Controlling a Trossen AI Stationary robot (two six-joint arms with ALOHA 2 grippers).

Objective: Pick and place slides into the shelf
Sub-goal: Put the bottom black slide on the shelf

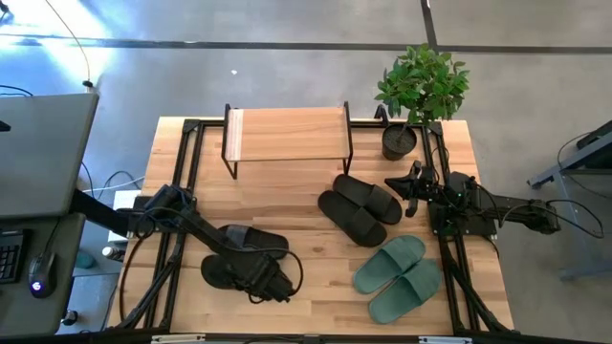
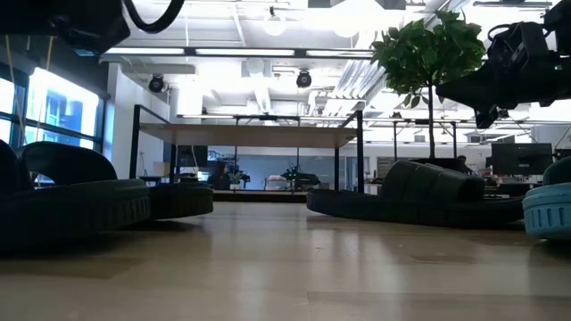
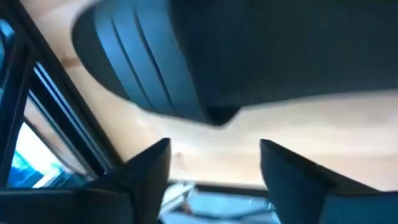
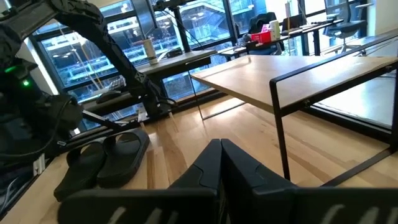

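Left gripper (image 1: 271, 283) spread wide, hovering right over 1 black pair (image 1: 239, 254), lined up to grab; shelf (image 1: 287, 135) well beyond it, bare; right gripper (image 1: 413, 182) clenched empty, parked beside 2 more black slides (image 1: 360, 207); green pair (image 1: 399, 277) nearby.

My left gripper (image 1: 271, 284) and arm cover part of the near black pair (image 1: 241, 256) in the high view. In my left wrist view one black slide (image 3: 249, 56) is blurred — cut off at the edges.
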